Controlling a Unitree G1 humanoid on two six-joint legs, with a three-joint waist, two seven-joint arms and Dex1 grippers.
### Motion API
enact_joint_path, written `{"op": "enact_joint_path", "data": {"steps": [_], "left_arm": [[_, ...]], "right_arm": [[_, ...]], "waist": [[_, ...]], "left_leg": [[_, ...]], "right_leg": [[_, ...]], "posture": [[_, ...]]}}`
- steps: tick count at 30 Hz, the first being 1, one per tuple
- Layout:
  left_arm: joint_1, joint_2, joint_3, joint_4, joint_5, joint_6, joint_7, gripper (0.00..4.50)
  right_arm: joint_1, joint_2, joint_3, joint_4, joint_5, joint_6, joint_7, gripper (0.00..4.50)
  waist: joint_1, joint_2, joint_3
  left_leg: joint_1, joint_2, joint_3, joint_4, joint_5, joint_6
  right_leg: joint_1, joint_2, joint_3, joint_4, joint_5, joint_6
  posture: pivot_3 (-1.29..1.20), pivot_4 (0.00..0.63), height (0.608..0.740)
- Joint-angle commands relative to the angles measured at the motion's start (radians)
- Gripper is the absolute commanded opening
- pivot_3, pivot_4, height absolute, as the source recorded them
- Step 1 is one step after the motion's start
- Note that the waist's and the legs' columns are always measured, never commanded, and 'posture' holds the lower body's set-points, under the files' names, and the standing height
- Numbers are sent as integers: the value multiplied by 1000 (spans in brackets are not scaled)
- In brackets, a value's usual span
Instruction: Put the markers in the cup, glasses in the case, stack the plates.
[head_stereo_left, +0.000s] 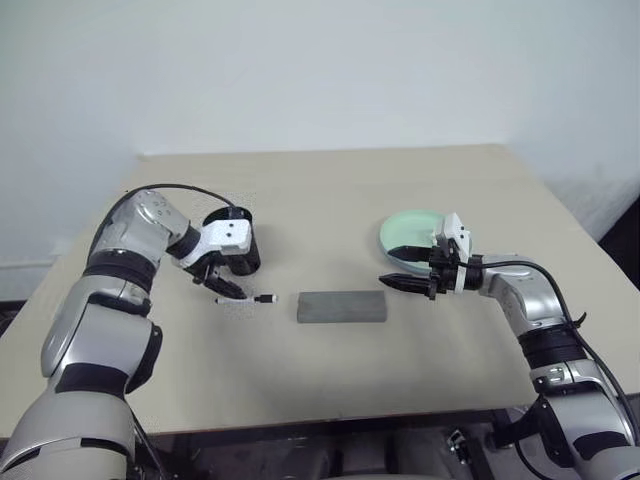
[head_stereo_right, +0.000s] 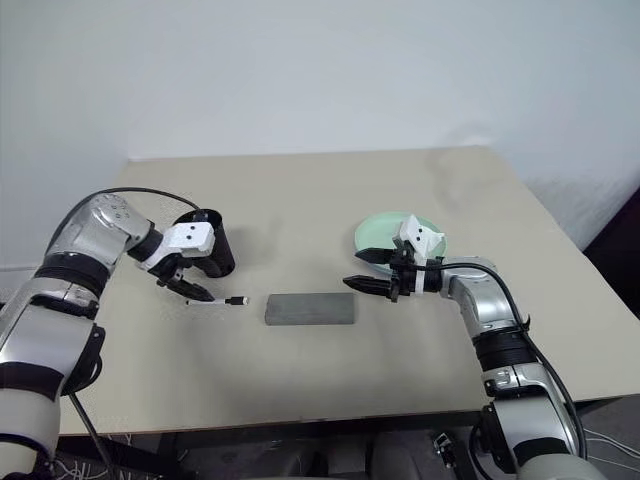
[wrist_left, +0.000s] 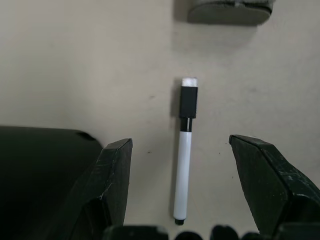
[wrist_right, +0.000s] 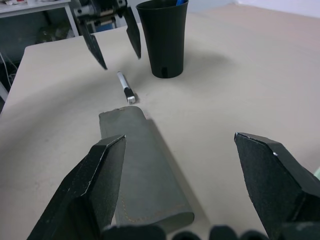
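The left gripper (wrist_left: 180, 165) hangs over the black-capped marker (wrist_left: 184, 150), pointing steeply down at the table (head_stereo_left: 330, 190), its two black fingers (wrist_left: 112, 185) spread wide with the pen lying between them, lengthwise along the gap. Nothing is gripped: in the right wrist view the fingertips sit a little above the marker, not touching it. The marker lies flat on the table, its black cap toward the grey case (head_stereo_left: 341, 307), a short gap between cap and case end.

Just beside that gripper stands the black cup (wrist_right: 163, 37), upright, and a blue tip peeks above its rim in the right wrist view, so a blue-capped marker (wrist_right: 179, 2) is in there. The case lies shut and flat near the middle of the table, between the two arms.

Over on the right, the right gripper (head_stereo_left: 400, 266) is held almost level, pointing left toward the case, fingers wide apart and empty. It hovers at the near edge of the mint green plate (head_stereo_left: 408, 228), which rests on the table behind it. Whether a second plate sits under that green one cannot be made out.
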Motion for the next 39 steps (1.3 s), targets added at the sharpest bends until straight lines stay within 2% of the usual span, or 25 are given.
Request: {"op": "enact_joint_path", "data": {"steps": [1,6,18,21,28,29,35,39], "left_arm": [[-44,-18,-4,34,38,-36,22,3267],[-40,-50,-21,81,97,-84,77,3267],[-7,-66,-24,103,127,-96,22,3267],[5,-64,-22,97,125,-99,6,2697],[29,-66,-16,88,122,-103,18,217],[32,-66,-15,87,121,-103,19,35],[33,-68,5,72,100,-102,9,35],[25,-84,77,12,-11,-60,-46,35]], "right_arm": [[-24,-8,-25,-35,15,-8,-4,3763],[-22,-10,-27,-35,15,-8,-7,3763],[-16,-10,-27,-44,18,-6,-16,3763],[-18,-9,-27,-43,18,-5,-16,3763],[-25,-4,-26,-34,16,-11,-17,3763],[-26,-3,-26,-32,15,-12,-17,3763],[-29,-2,-26,-28,15,-16,-17,3763],[-24,-5,-28,-34,16,-14,-18,3763]], "waist": [[0,0,0],[0,0,0],[0,-1,0],[0,-1,0],[-1,-1,0],[-1,-1,0],[0,-1,0],[1,-1,0]], "left_leg": [[0,0,0,0,0,0],[0,0,0,0,0,1],[0,0,0,1,0,1],[0,0,0,1,0,1],[0,0,0,1,0,1],[0,0,0,1,0,1],[0,0,0,1,0,1],[0,0,0,1,0,1]], "right_leg": [[0,0,0,0,0,0],[0,0,0,0,0,0],[0,0,0,1,0,0],[0,0,0,1,0,0],[0,0,0,1,0,0],[0,0,0,1,0,0],[0,0,0,1,0,0],[0,0,0,1,0,0]], "posture": [[0,0,740],[0,0,740],[0,0,740],[0,0,740],[0,0,740],[0,0,740],[0,0,740],[0,0,740]]}}
